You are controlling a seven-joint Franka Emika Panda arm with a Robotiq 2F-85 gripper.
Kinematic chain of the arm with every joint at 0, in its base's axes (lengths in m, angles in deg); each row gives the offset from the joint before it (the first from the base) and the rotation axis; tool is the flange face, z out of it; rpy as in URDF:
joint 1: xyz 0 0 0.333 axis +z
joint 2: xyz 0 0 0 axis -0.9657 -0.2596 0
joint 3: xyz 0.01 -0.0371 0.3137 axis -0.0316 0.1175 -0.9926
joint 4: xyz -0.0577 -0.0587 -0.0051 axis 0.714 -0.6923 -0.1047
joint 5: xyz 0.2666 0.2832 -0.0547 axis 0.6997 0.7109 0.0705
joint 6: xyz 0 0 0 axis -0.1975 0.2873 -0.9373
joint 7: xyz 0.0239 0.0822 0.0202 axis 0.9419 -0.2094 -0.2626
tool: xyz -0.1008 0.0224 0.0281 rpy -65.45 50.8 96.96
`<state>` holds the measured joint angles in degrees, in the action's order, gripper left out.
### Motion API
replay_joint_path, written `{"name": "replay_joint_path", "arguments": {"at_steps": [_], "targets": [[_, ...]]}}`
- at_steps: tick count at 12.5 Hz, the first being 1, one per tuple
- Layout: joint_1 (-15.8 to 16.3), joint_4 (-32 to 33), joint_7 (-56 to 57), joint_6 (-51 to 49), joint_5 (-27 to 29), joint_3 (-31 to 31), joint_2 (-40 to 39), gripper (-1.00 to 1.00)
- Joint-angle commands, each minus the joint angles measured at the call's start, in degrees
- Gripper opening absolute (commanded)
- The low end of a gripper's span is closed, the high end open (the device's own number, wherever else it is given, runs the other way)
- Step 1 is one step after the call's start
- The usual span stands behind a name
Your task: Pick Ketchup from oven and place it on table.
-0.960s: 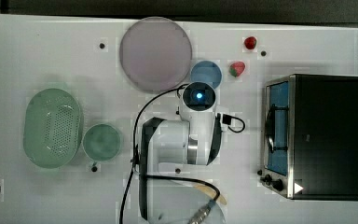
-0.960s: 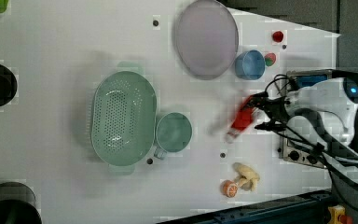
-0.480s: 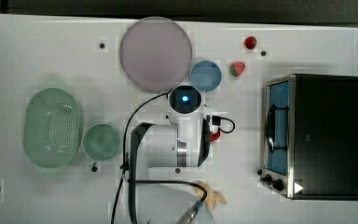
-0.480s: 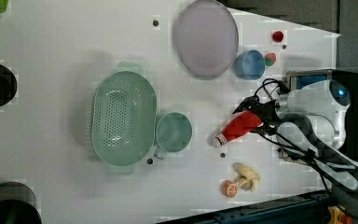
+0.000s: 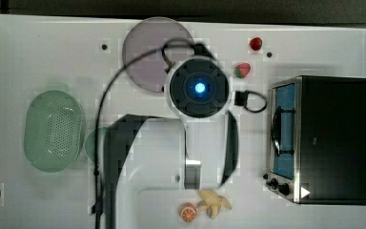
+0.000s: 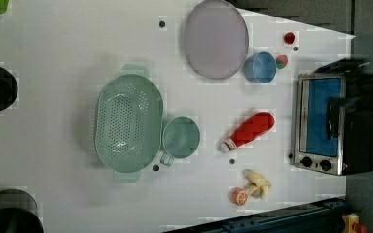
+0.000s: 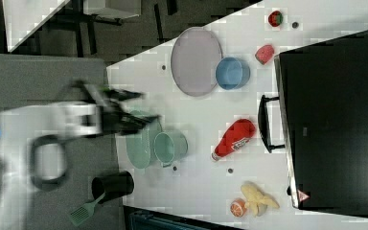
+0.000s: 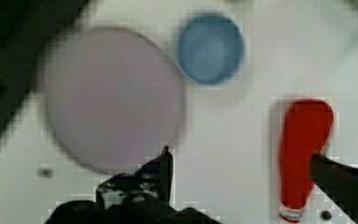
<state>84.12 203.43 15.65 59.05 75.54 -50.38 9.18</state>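
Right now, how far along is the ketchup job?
Looks done: the ketchup lies on its side on the table, outside the oven, whose door looks shut. The gripper is open and holds nothing. Nothing looks left.

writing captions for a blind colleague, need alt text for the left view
A slim red plastic ketchup bottle lies on its side on the white tabletop, between a small teal cup and a black toaster oven with blue glass door.
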Motion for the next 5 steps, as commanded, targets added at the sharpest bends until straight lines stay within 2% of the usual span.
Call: {"name": "replay_joint_path", "arguments": {"at_steps": [1, 5], "targets": [[-0.09, -8.82, -2.78, -10.99, -0.10, 0.62, 2.73, 1.00], [-0.10, -17.65, -2.75, -25.86, -0.15, 0.62, 3.09, 1.00]]}}
